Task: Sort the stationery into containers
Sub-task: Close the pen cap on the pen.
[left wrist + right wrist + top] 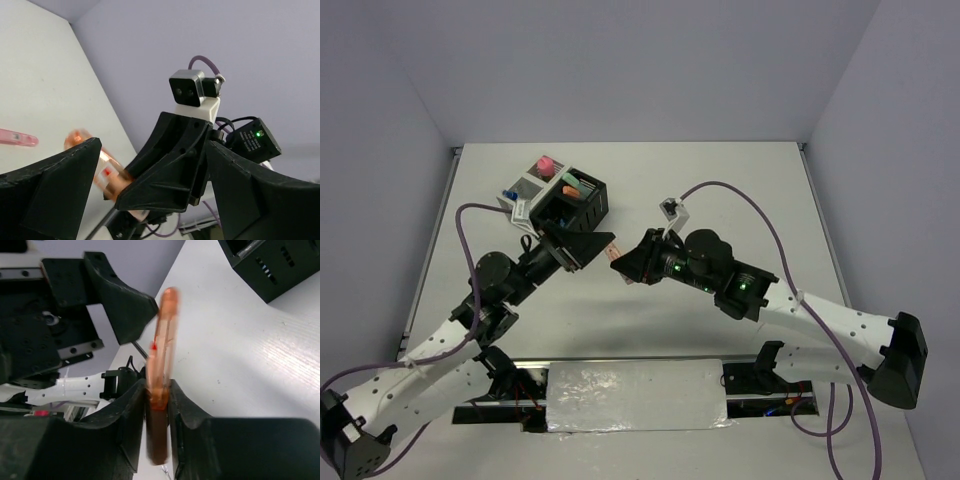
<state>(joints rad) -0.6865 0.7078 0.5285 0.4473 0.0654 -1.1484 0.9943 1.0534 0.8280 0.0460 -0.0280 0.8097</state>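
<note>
Passing an orange marker [162, 340] between the two hands above the counter [740, 200], just in front of the bins [560, 195]. The right hand [159, 390] has its fingers pressed onto the marker's lower part, so most of the marker's length projects beyond the fingertips; the marker is blurred, and its exact tilt cannot be told. The left hand [150, 160] stands fully spread and holds nothing: in its wrist view its two fingers flank the tip of the right hand and the marker without touching either. The marker therefore hangs off the counter, carried by the right hand alone, near the closest black bin [582, 210] but not over it. Other stationery already stands in the cluster: a pink-capped piece [545, 162] at the back, orange and green pieces [572, 185] in a black bin, and a blue piece [510, 195] at the left. A pink item [15, 137] lies on the counter, unsorted. The step in hand is judged to be a hand-to-hand transfer or regrasp, with binning not yet done. The next move calls for the left hand to close on the marker and take hold of it; the right hand must then open and let go.
</note>
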